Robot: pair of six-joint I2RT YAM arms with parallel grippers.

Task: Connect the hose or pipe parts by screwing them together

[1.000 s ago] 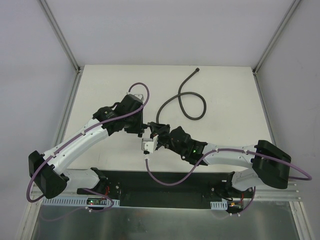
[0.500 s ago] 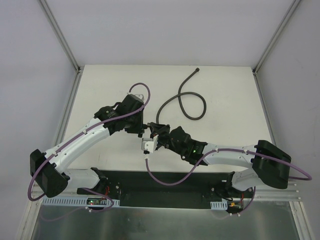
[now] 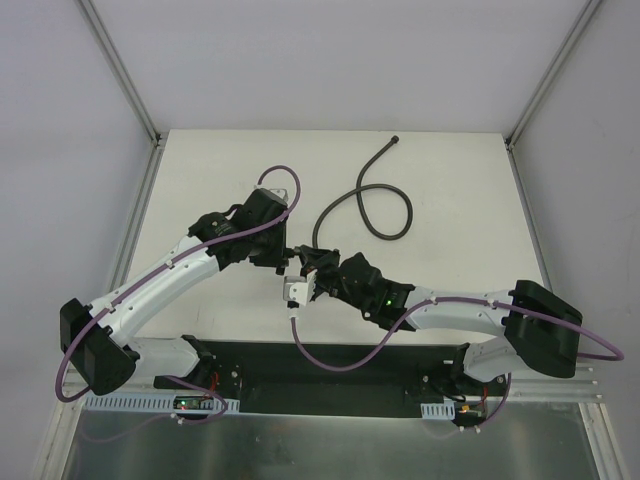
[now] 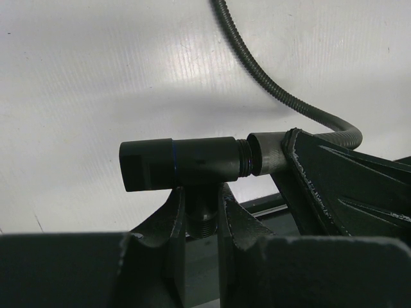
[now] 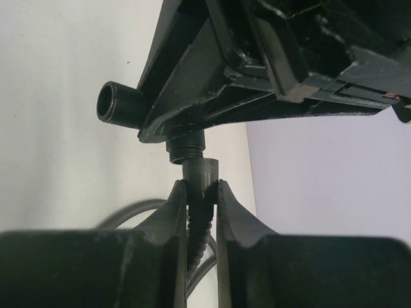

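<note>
**Fitting and hose end meet between the two grippers**

In the left wrist view the black T-shaped fitting (image 4: 180,163) lies with its long bar level across the picture. Its short stem points down between the fingers of the left gripper (image 4: 200,206), which is clamped tight on that stem. The bar's right-hand threaded end faces the grey end nut (image 4: 266,154) of the hose (image 4: 282,96). The nut sits just off that end, slightly out of line with the bar, with a few threads bare between nut and body.

The right gripper (image 5: 201,192) is narrowed onto the hose just behind the nut.

Seen from above, the pair sits over the near middle of the white table (image 3: 450,180). From there the hose curls away in an S, its free end near the far edge. Plain pale walls (image 3: 330,60) enclose the table.
</note>
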